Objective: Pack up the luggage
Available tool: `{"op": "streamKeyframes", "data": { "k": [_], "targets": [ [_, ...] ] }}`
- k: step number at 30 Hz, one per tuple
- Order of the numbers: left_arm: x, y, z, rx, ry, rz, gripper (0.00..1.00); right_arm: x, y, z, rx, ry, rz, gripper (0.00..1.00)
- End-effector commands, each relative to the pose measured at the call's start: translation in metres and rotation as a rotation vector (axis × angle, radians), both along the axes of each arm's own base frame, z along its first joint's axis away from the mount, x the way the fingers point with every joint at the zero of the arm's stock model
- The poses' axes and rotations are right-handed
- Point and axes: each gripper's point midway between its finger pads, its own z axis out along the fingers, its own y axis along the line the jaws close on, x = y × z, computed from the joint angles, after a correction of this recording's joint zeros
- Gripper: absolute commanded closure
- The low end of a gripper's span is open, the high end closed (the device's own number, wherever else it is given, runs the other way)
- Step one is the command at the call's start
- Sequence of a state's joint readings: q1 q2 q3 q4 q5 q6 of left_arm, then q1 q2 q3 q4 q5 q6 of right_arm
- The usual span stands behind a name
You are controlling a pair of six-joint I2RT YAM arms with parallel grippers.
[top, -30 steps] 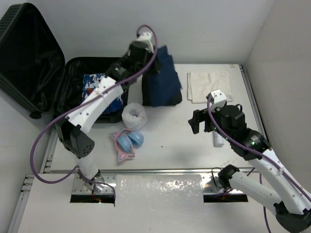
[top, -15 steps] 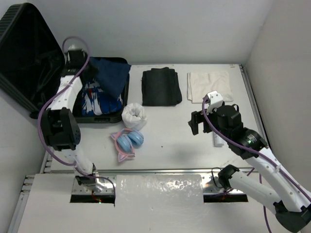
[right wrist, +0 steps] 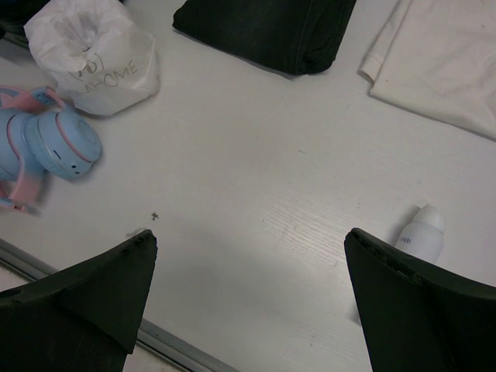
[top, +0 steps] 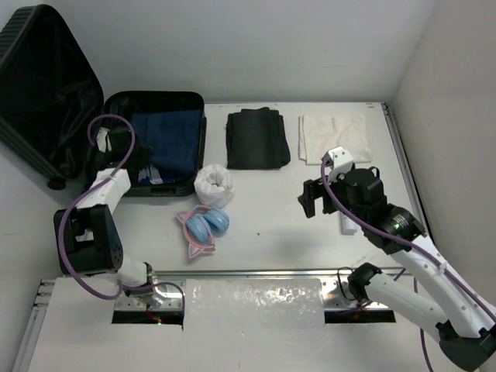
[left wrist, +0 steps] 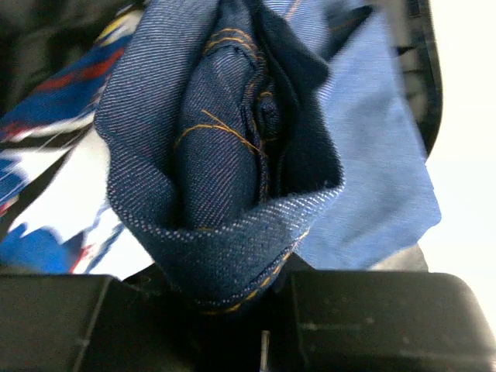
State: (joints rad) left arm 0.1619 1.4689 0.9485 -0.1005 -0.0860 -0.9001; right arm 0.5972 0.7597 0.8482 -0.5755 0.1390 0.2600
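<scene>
A white, faintly grained tabletop (top: 271,225) sits in a corner of plain white walls (top: 310,46), evenly lit, with a metal rail (top: 256,273) running along its near edge.

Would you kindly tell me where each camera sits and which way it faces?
Top external: above and behind the arm bases, looking down on the white table and open black ribbed hard-shell suitcase; both arms show.
Left wrist: on that arm, facing the dark blue denim garment pinched by the left gripper.
Right wrist: on that arm, facing down at the table, framed by the open right gripper.
Shared: top and right wrist both show the blue-and-pink headphones and folded black garment.
</scene>
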Motion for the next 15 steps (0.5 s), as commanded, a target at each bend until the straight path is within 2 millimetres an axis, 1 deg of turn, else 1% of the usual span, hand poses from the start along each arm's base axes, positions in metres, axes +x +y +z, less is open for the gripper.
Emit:
{"op": "streamKeyframes", "data": {
  "k": [1,2,3,5,6,7,8,9,10,11,12,13,14,15],
  "targets": [
    [-0.014,0.024,0.013,0.005,-0.039,0.104,1.0,0.003,0.005,0.004,0.022,-0.026,0.02,0.01],
    [-0.019,0.025,0.008,0.006,-0.01,0.108,1.0,0.003,0.005,0.002,0.018,-0.023,0.019,0.01],
    [-0.021,0.025,0.008,0.015,0.0,0.098,1.0,0.004,0.006,0.001,0.019,-0.024,0.02,0.01],
    [-0.026,0.021,0.003,0.014,0.011,0.068,1.0,0.005,0.008,0.0,0.025,-0.019,0.02,0.01],
    [-0.027,0.019,0.006,0.012,-0.005,0.059,1.0,0.005,0.009,-0.002,0.028,-0.015,0.024,0.01],
    [-0.034,0.018,-0.002,0.007,0.008,0.064,0.99,0.005,0.012,-0.001,0.041,-0.014,0.032,0.01],
    [-0.037,0.022,-0.001,0.021,0.006,0.082,0.93,0.005,0.014,-0.001,0.046,-0.011,0.036,0.01],
    [-0.039,0.024,-0.003,0.029,0.014,0.088,0.88,0.006,0.015,-0.002,0.049,-0.004,0.04,0.01],
    [-0.041,0.027,-0.004,0.034,0.029,0.103,0.77,0.006,0.018,-0.002,0.058,-0.003,0.049,0.01],
    [-0.041,0.028,-0.004,0.048,0.034,0.098,0.6,0.005,0.019,-0.003,0.057,0.001,0.053,0.01],
    [-0.041,0.028,-0.005,0.048,0.039,0.091,0.39,0.006,0.02,-0.003,0.057,0.001,0.057,0.01],
    [-0.039,0.028,0.001,0.051,0.037,0.083,0.09,0.006,0.02,-0.004,0.054,0.003,0.06,0.01],
    [-0.044,0.027,-0.001,0.061,0.071,0.071,0.04,0.005,0.02,-0.004,0.052,0.004,0.06,0.01],
    [-0.047,0.027,0.001,0.07,0.084,0.063,0.02,0.006,0.018,-0.005,0.045,0.003,0.055,0.01]
  ]
}}
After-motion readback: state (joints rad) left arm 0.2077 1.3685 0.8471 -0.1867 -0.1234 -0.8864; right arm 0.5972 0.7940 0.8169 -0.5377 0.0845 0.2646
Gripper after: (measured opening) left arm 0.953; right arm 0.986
